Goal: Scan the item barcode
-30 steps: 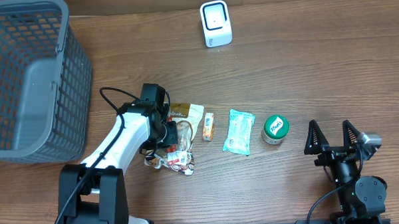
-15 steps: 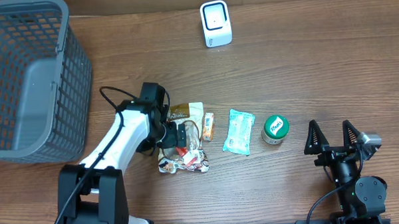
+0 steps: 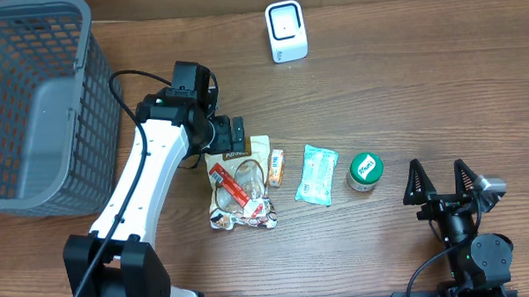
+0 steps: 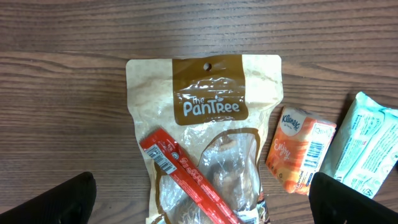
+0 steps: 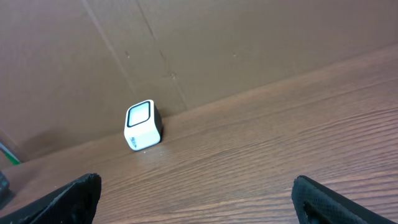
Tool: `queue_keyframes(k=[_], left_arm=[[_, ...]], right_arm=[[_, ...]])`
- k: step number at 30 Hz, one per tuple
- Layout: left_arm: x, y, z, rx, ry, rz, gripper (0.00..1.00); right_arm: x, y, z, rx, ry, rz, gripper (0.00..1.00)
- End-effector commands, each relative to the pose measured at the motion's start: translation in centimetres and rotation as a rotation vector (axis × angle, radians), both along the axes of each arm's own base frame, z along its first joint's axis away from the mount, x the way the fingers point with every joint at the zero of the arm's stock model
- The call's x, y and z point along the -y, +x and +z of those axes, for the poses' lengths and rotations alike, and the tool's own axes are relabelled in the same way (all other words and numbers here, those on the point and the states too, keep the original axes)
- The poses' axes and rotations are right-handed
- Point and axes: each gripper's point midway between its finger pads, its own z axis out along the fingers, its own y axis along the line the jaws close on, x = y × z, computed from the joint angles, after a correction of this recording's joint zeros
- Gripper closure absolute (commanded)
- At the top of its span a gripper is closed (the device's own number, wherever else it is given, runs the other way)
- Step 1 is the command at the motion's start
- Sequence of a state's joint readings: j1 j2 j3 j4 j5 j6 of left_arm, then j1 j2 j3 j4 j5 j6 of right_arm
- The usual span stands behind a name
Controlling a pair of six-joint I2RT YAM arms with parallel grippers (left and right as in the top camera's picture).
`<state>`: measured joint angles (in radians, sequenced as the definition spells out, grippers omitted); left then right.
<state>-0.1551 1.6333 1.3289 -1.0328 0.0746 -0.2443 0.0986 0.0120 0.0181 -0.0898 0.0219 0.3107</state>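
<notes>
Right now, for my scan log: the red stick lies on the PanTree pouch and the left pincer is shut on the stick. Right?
Not quite. The red stick does lie on the PanTree pouch, but the left pincer is open above them, gripping nothing, as the left wrist view shows.

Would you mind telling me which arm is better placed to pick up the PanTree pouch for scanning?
Left. The left gripper hangs open over the PanTree pouch, which sits centred in its wrist view. The right gripper, also open, sits far off, beyond the green-lidded jar.
</notes>
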Motion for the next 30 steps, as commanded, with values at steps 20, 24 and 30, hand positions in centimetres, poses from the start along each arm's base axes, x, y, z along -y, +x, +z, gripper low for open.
queue_keyframes(k=[20,24,30], left_arm=[[0.0,0.9,1.2,0.052,-0.012,0.022,0.0],[0.0,1.4,1.3,0.073,-0.016,0.022,0.0],[0.0,1.5,1.3,0.075,-0.016,0.022,0.0]], right_arm=[[-0.4,0.0,-0.2,0.002,0.016,0.024,0.0],[-1.2,-0.1,-0.1,-0.004,0.063,0.069,0.0],[-1.6,-1.0,2.0,-0.013,0.062,0.1,0.0]])
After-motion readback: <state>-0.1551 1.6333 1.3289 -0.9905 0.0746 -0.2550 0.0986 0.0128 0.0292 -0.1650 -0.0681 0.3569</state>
